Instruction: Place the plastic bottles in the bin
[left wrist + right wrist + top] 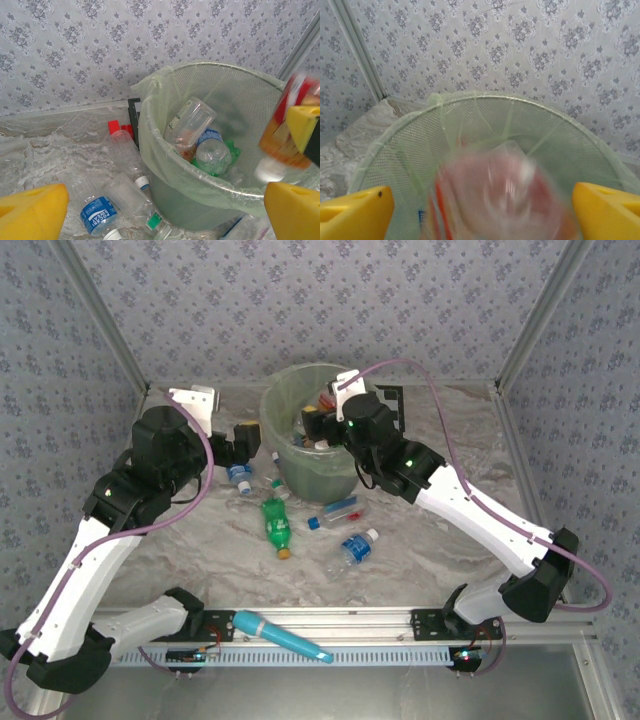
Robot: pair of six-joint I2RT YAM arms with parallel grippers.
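The bin [310,475] stands at the back middle, a pale-green bucket with a liner, and holds several plastic bottles [212,150]. My right gripper [318,425] hangs open over its mouth. A red-labelled bottle [505,200] shows motion-blurred between the spread yellow fingers [355,212], above the bin's inside [395,145]. The left wrist view has that bottle [287,130] at the bin's right rim. My left gripper [252,440] is open, high beside the bin's left wall, holding nothing. Under it lie a blue-labelled bottle [98,215], a clear one [131,197] and a red-capped one [122,147].
In front of the bin lie a green bottle [276,523], a clear blue-capped bottle [338,511] and a blue-labelled bottle [357,546]. A teal stick [280,636] rests on the near rail. Patterned walls close in the back and both sides.
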